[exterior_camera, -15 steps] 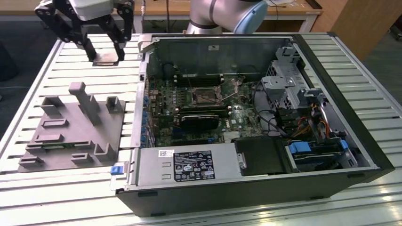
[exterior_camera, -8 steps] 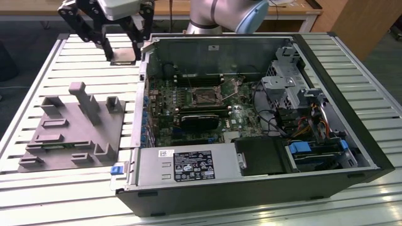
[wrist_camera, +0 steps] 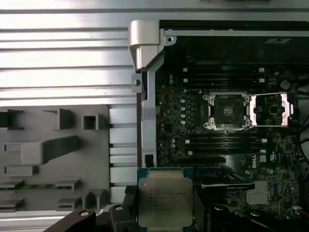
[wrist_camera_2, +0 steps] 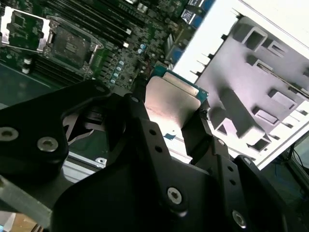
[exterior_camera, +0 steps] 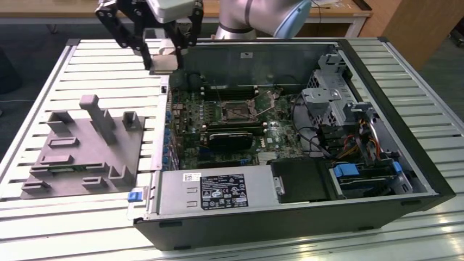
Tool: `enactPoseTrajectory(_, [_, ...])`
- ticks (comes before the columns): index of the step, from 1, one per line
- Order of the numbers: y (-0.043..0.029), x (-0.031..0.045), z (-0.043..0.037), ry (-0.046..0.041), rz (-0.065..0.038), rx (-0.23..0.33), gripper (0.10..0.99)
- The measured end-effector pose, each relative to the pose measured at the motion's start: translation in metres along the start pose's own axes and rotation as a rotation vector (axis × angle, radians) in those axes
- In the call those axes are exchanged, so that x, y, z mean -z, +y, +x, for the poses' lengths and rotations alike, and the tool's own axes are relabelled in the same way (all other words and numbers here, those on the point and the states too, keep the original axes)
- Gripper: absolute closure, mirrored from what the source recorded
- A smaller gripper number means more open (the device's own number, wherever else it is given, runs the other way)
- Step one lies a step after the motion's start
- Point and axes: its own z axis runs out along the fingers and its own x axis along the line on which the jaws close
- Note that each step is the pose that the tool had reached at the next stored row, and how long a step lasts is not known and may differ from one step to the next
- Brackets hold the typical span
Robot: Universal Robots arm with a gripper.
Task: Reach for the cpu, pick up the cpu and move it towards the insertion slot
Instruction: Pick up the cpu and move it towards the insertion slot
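My gripper [exterior_camera: 165,56] is shut on the cpu [exterior_camera: 164,61], a flat square chip with a silver metal top. I hold it in the air above the slatted table, just outside the open computer case's far corner at the exterior view's left. In both wrist views the black fingers [wrist_camera_2: 136,114] clamp the cpu [wrist_camera_2: 172,99] [wrist_camera: 164,199] by two opposite edges. The insertion slot [exterior_camera: 236,112] is a dark square socket with an open silver frame on the green board inside the case. It also appears in both wrist views [wrist_camera_2: 70,46] [wrist_camera: 226,111], apart from the chip.
A grey plastic tray with upright posts [exterior_camera: 80,147] lies on the table at the exterior view's left of the case. The case's metal wall [wrist_camera: 145,58] stands between chip and board. Inside are a black card [exterior_camera: 230,140], memory slots, a power supply [exterior_camera: 217,190] and cables.
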Motion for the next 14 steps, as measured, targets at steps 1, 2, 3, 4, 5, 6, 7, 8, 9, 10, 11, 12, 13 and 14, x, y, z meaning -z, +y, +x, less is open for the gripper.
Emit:
enactPoseTrajectory(1, [0.0002, -0.0002, -0.0043, 0.0005, 0.000, 0.000, 0.545])
enactPoseTrajectory(2, [0.0004, -0.0002, -0.0087, 0.0010, 0.000, 0.000, 0.545])
enactPoseTrajectory(3, [0.0006, -0.0004, -0.0129, 0.0014, 0.000, 0.000, 0.545])
enactPoseTrajectory(4, [0.0008, -0.0005, -0.0172, 0.0019, 0.000, 0.000, 0.545])
enactPoseTrajectory(5, [0.0009, -0.0006, -0.0214, 0.0023, 0.000, 0.000, 0.545])
enactPoseTrajectory(6, [0.0011, -0.0007, -0.0256, 0.0028, 0.000, 0.000, 0.545])
enactPoseTrajectory(7, [0.0013, -0.0009, -0.0300, 0.0032, 0.000, 0.000, 0.545])
enactPoseTrajectory(8, [0.0015, -0.0010, -0.0343, 0.0036, 0.000, 0.000, 0.545])
enactPoseTrajectory(9, [0.0017, -0.0012, -0.0389, 0.0041, 0.000, 0.000, 0.545])
enactPoseTrajectory(10, [0.0019, -0.0013, -0.0432, 0.0046, 0.000, 0.000, 0.545])
enactPoseTrajectory(11, [0.0021, -0.0014, -0.0476, 0.0050, 0.000, 0.000, 0.545])
enactPoseTrajectory(12, [0.0023, -0.0016, -0.0519, 0.0054, 0.000, 0.000, 0.545])
enactPoseTrajectory(13, [0.0024, -0.0017, -0.0564, 0.0059, 0.000, 0.000, 0.545])
enactPoseTrajectory(14, [0.0026, -0.0019, -0.0608, 0.0064, 0.000, 0.000, 0.545])
